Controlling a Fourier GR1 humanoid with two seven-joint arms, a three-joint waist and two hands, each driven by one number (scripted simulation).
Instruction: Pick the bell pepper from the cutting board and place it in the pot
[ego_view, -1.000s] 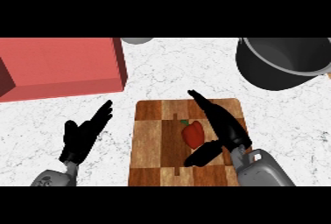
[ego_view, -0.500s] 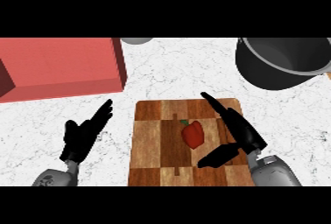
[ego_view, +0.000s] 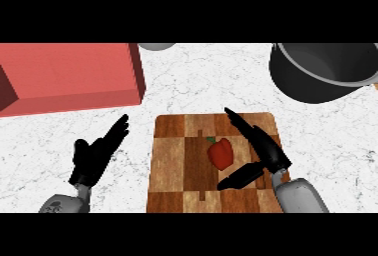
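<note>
A red bell pepper with a small green stem lies near the middle of the wooden cutting board. My right hand hovers just right of the pepper, open, fingers stretched toward the board's far edge and thumb pointing left below the pepper. No part of it touches the pepper. The dark grey pot stands at the far right, beyond the board. My left hand rests open over the counter, left of the board.
A large red box fills the far left of the white marble counter. A grey round object peeks in at the top edge. The counter continues between board and pot.
My right hand has drifted slightly right, then a little back left, near the pepper, which still shows fully. The pepper and the left hand have not moved.
</note>
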